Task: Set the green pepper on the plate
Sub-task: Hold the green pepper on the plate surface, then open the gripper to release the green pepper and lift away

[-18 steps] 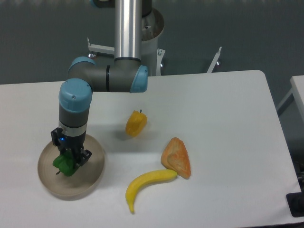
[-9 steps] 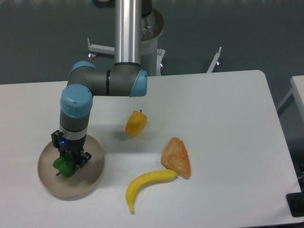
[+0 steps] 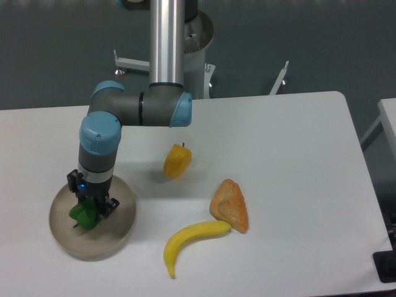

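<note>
The green pepper (image 3: 83,216) is glossy bright green and sits low inside the round beige plate (image 3: 120,228) at the table's front left. My gripper (image 3: 91,208) points down at a slant over the plate and is shut on the green pepper, its fingers around the pepper's upper right side. The pepper appears to rest on or just above the plate's floor; I cannot tell which. The gripper's fingertips are mostly hidden behind the pepper and the wrist.
A yellow-orange pepper (image 3: 177,160) lies mid-table. A piece of toast-like bread (image 3: 231,206) and a yellow banana (image 3: 192,237) lie to the right of the plate. The arm's base column (image 3: 167,43) stands at the back.
The gripper with the green pepper has sunk slightly lower into the plate over the last second. Little has moved in the last half second.
</note>
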